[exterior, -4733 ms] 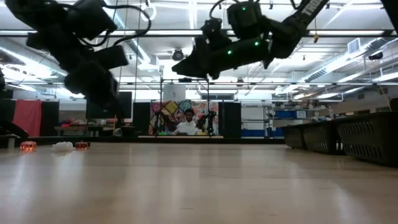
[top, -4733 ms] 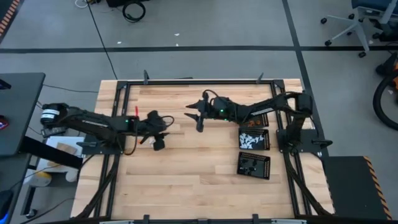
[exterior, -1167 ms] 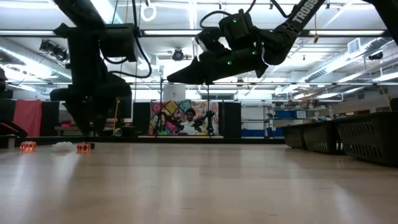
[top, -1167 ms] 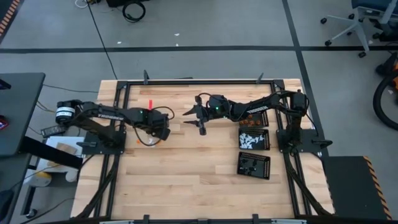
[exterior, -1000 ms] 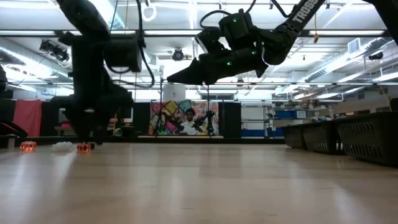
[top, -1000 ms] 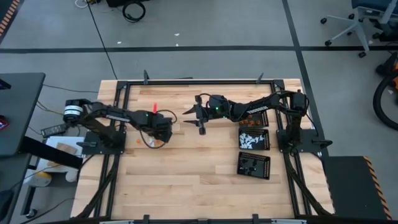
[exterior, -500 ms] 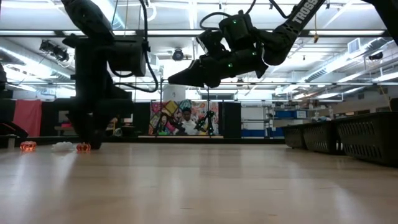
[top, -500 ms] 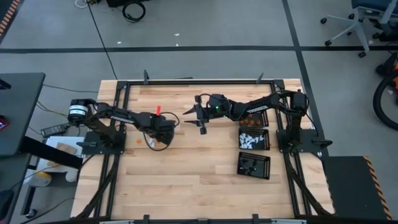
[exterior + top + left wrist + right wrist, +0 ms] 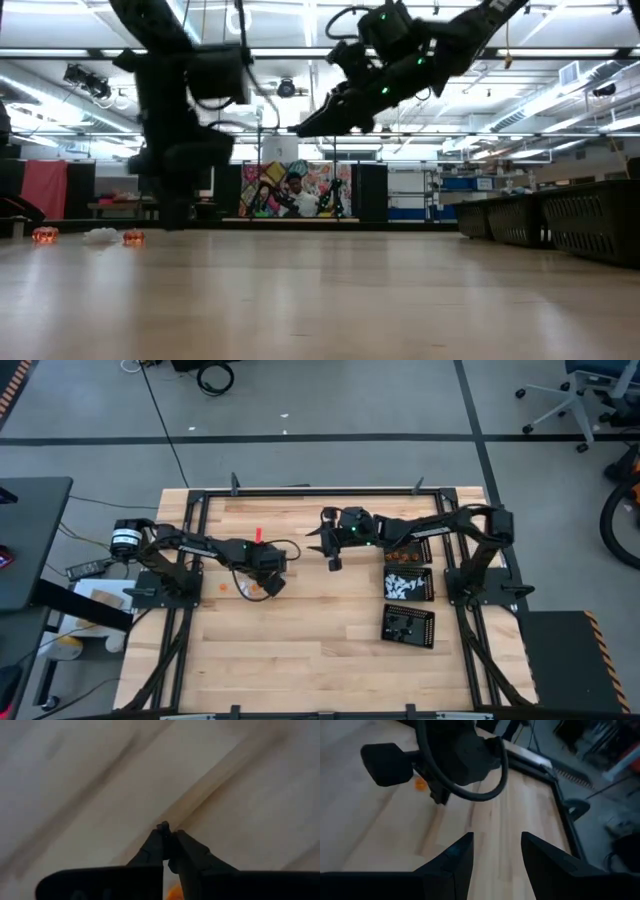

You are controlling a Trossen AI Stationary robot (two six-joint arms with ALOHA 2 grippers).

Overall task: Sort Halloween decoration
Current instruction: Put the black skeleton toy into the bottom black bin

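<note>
Loose pieces, left side of the table (image 9: 330, 650): two orange pieces (image 9: 133, 238) and one white piece (image 9: 101, 235) on the bare wood near the left edge, apart from one another. None of the three sorted yet.

Sorted pieces, right side: three black trays (image 9: 385, 622) in a row along the right edge. White bits (image 9: 405, 584) in the middle tray, orange bits (image 9: 398, 556) in the tray behind it, partly hidden under the right arm. Contents of the third tray too small to make out.

Left hand (image 9: 167, 834): low over the wood beside the loose pieces, fingers (image 9: 152, 851) brought together at the tips. A small dark speck (image 9: 163, 825) between the tips; impossible to tell whether this is a black piece or part of the fingers. An orange blur (image 9: 174, 892) just behind the fingers, not in the grip.

Right hand (image 9: 495, 851): raised above the middle of the table, between the left hand and the trays, fingers spread apart, holding nothing.

Progress, as a judgement: well under way but not finished. Much of the set already in the trays; at least three pieces left on the table. Probable step in hand: a pick-up by the left hand, with transfer across to the trays to follow.
</note>
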